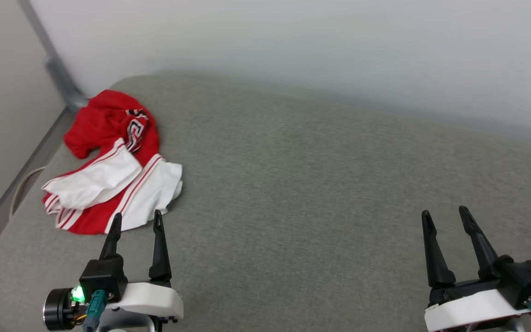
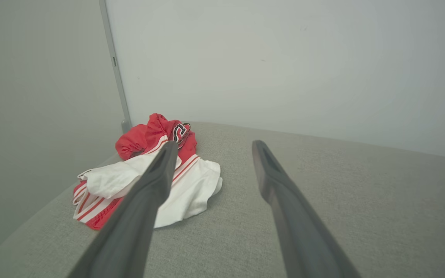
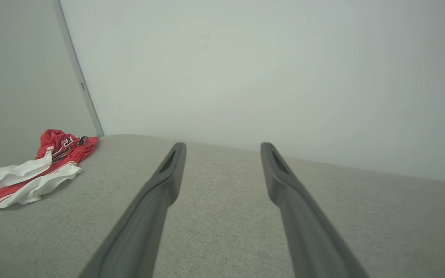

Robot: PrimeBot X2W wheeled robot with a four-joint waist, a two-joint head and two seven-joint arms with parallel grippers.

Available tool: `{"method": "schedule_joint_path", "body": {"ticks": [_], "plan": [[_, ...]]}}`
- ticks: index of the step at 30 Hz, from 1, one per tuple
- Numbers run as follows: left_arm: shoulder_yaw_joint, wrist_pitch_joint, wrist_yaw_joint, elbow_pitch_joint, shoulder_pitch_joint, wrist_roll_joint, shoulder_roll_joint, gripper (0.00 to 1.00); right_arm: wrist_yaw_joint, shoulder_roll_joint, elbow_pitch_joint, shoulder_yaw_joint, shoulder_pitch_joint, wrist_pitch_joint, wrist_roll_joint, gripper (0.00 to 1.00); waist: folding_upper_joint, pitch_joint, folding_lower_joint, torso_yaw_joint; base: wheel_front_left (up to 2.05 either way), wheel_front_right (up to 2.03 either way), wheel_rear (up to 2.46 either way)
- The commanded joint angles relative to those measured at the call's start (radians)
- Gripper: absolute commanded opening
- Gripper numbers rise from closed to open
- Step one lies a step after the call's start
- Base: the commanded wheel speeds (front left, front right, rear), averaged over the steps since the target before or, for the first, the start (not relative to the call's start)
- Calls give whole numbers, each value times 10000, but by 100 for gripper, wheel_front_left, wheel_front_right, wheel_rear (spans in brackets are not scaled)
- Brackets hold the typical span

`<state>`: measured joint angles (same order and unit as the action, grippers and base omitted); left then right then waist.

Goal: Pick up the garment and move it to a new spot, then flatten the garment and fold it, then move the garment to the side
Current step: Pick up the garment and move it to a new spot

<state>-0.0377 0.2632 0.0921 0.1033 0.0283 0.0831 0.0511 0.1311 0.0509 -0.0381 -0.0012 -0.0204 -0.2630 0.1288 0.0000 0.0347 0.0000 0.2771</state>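
The garment [image 1: 109,166] is a red jersey with white sleeves, stripe trim and black lettering, lying crumpled at the far left of a grey cushioned surface [image 1: 302,184]. It also lies ahead of the fingers in the left wrist view [image 2: 149,173] and far left in the right wrist view [image 3: 33,173]. My left gripper [image 1: 137,220] stands open just short of the garment's near edge, nothing between its fingers. At the lower right, far from the garment, my right gripper [image 1: 445,213] is open and empty.
A pale wall [image 1: 293,46] runs along the back of the surface. A grey strip [image 1: 58,69] marks the room corner at the far left, with a cable [image 1: 21,184] on the floor beside the surface's left edge.
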Motion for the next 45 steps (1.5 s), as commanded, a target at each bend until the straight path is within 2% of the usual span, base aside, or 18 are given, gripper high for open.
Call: {"method": "schedule_joint_path", "body": {"ticks": [1,14,22,27,35,42,44,45], "plan": [[40,24,30,-1,110,26,-14,100,-7,-11,47,38,76,-27,-87,100,0,121,0,495,0,0,0],[212,24,60,59,83,205,-13,100,-7,-11,74,147,137,-28,-159,100,0,256,0,1997,0,0,0],[293,24,13,123,38,213,-15,100,-7,-11,58,224,161,-28,-170,100,0,304,0,2325,0,0,0],[417,24,-112,228,335,197,-12,100,-7,-11,119,320,293,-28,-275,100,0,445,0,2199,0,0,0],[1105,24,-828,585,1925,229,339,100,-7,-11,312,368,597,-28,-670,100,0,1074,0,1711,0,0,0],[2149,23,-1631,1591,4291,704,1270,100,-7,-10,707,537,1080,-27,-1220,100,0,2241,0,925,0,0,0],[2263,23,-1794,1870,4901,921,1373,100,-7,-8,834,456,1234,-28,-1341,100,0,2594,0,755,0,0,0],[2361,-44,-2029,2698,6166,1293,2117,100,-7,-8,1136,435,1543,-27,-1565,100,0,3379,0,447,0,0,0]]}}
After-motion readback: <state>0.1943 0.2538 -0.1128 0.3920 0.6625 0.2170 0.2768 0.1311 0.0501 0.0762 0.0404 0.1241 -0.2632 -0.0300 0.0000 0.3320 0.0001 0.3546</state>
